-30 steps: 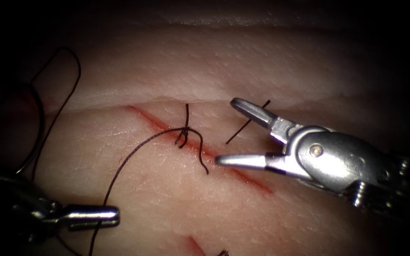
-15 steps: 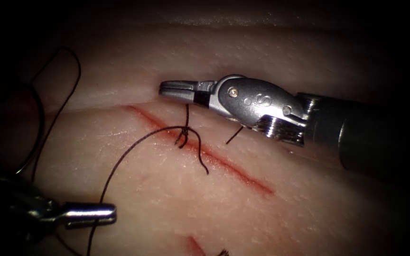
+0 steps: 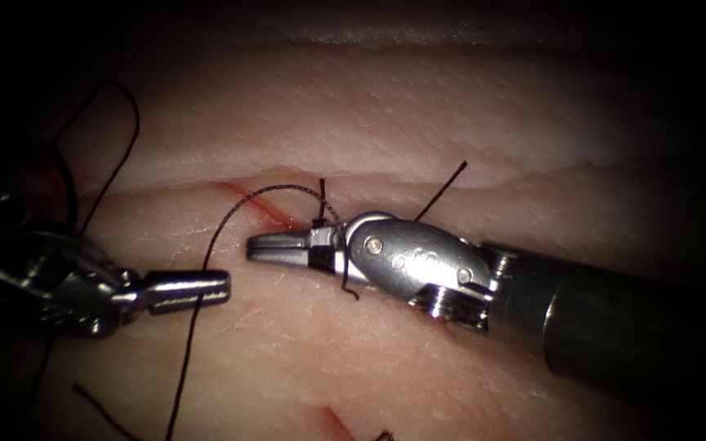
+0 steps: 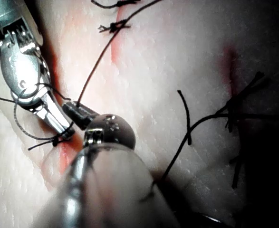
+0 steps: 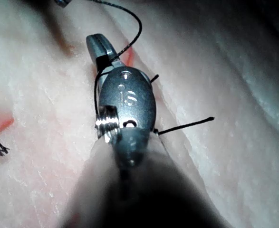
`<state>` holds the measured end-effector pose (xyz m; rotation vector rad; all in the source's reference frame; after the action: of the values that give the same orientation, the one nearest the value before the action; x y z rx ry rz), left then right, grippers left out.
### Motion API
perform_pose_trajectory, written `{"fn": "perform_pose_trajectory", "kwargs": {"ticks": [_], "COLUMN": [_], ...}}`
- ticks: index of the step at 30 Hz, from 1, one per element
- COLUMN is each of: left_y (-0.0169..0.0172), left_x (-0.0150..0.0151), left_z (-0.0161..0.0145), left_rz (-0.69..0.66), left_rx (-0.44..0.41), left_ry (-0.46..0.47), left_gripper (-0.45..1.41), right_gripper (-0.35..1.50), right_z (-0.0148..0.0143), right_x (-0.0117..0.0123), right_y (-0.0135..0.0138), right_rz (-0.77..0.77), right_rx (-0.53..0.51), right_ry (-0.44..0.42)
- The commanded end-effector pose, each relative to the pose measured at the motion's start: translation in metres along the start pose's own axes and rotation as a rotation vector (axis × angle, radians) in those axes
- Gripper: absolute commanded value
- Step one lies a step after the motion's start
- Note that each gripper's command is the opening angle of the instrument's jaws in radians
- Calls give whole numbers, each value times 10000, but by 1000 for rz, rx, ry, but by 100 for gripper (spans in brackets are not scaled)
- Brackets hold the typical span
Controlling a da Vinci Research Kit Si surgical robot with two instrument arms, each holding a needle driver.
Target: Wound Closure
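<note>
My right tool (image 3: 252, 246) lies across the cut (image 3: 247, 202) with its jaws shut and nothing seen between them. It covers most of the knot (image 3: 319, 219). The thread (image 3: 230, 208) arches from below the right tool over that tool and drops to my left tool (image 3: 224, 285), which is shut on the thread left of the cut. In the left wrist view the thread forms a loop (image 4: 16, 121) around the right tool (image 4: 63, 129), and the left tool (image 4: 76, 109) grips the strand. A dim curve at the far left (image 3: 69, 192) may be the needle, lying on the tissue (image 3: 418, 106).
One short cut end sticks up by the knot, another lies apart from it up to the right (image 3: 444, 186), and the long thread's end shows below the right tool (image 3: 350, 287). Loose thread curls at the upper left (image 3: 128, 122). Earlier stitches (image 4: 113, 26) (image 4: 232, 111) sit along the cut. A red mark (image 3: 332, 420) lies near the lower edge.
The right tool shut its jaws and swung from the cut's right side over the knot, then down across it. The left tool rose toward the right, carrying the thread over the right tool.
</note>
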<state>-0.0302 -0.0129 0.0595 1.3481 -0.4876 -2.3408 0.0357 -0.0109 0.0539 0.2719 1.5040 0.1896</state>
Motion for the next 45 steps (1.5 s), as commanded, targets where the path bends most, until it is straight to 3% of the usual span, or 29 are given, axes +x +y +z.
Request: {"fn": "perform_pose_trajectory", "kwargs": {"ticks": [1, 5, 8, 18, 22, 23, 24, 25, 26, 33, 36, 37, 38, 42, 45], "left_y": [8, 19, 30, 25, 23, 23, 23, 23, 24, 25, 25, 24, 23, 19, 12], "left_x": [-10, -22, -30, -6, 10, 12, 12, 17, 22, 38, 43, 45, 45, 46, 49], "left_z": [15, 23, 35, 61, 70, 71, 71, 74, 77, 79, 77, 77, 76, 75, 79], "left_rz": [1, -5, -12, -25, -27, -27, -27, -27, -25, -27, -27, -23, -24, -22, -18], "left_rx": [-16, -36, -52, -61, -62, -62, -62, -65, -65, -72, -73, -73, -73, -73, -70], "left_ry": [-6, -17, -19, 9, 28, 32, 32, 38, 43, 59, 61, 63, 63, 66, 65], "left_gripper": [-45, -45, -45, -45, -45, -45, -45, -45, -45, -45, -45, -45, -45, -45, -45], "right_gripper": [-35, -35, -35, -35, -33, -18, -18, 5, 14, 19, 64, 93, 99, 96, 81], "right_z": [3, -5, -15, -11, -7, -7, -7, -6, -5, -12, -19, -25, -28, -39, -56], "right_x": [-2, -1, 1, 12, 17, 18, 18, 20, 24, 32, 32, 31, 30, 26, 13], "right_y": [3, 3, 2, -12, -21, -23, -23, -27, -32, -42, -45, -45, -46, -48, -56], "right_rz": [5, 7, 17, 39, 48, 62, 62, 99, 137, 248, 305, 347, 363, 398, 486], "right_rx": [-12, -37, -116, -287, -398, -422, -422, -469, -516, -693, -765, -796, -808, -849, -917], "right_ry": [31, 55, 94, 116, 68, 61, 61, 59, 47, 24, 27, 29, 29, 38, 61]}}
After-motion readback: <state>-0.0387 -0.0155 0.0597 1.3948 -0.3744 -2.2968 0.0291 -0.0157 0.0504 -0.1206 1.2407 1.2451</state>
